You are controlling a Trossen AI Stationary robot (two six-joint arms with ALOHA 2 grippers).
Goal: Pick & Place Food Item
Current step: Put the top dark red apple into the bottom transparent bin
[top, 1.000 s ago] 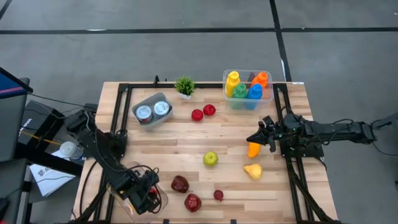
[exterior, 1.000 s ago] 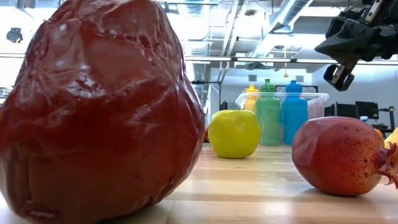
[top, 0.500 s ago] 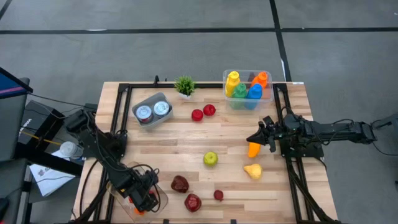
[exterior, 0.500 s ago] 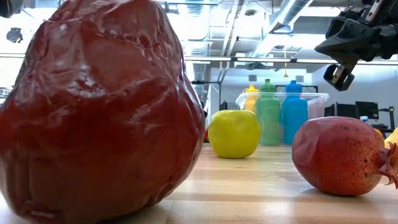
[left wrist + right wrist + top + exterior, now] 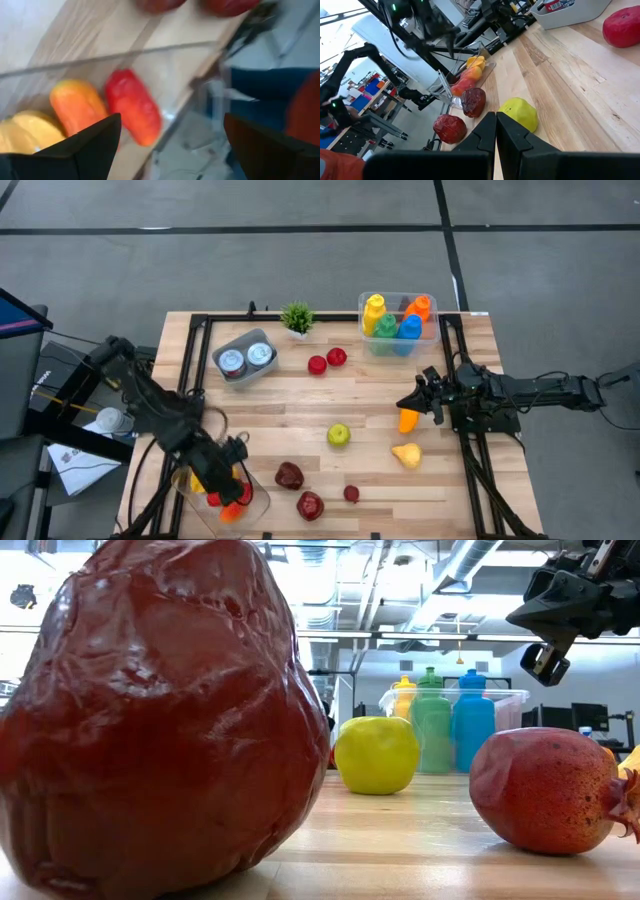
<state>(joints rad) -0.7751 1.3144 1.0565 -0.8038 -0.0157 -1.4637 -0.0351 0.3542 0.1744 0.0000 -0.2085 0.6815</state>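
Note:
A clear plastic container (image 5: 262,502) stands at the table's near left corner. In it lie a red food item (image 5: 132,112), an orange one (image 5: 77,107) and a yellow one (image 5: 25,132). My left gripper (image 5: 228,470) hangs open just above the container, tilted downward, with nothing between its fingers (image 5: 170,125). My right gripper (image 5: 418,402) is shut and holds nothing; it waits at the right, over an orange food item (image 5: 408,420).
On the table lie a yellow-green apple (image 5: 338,435), two dark red fruits (image 5: 289,475) (image 5: 310,505), a small red piece (image 5: 351,493) and a yellow pear (image 5: 406,454). Farther back are two red tomatoes (image 5: 326,361), a tub of cans (image 5: 245,358), a small plant (image 5: 296,317) and a bin of bottles (image 5: 398,323).
My left gripper has risen out of the clear container. The red and orange food items that it covered before now show lying in the container. My right arm has kept still.

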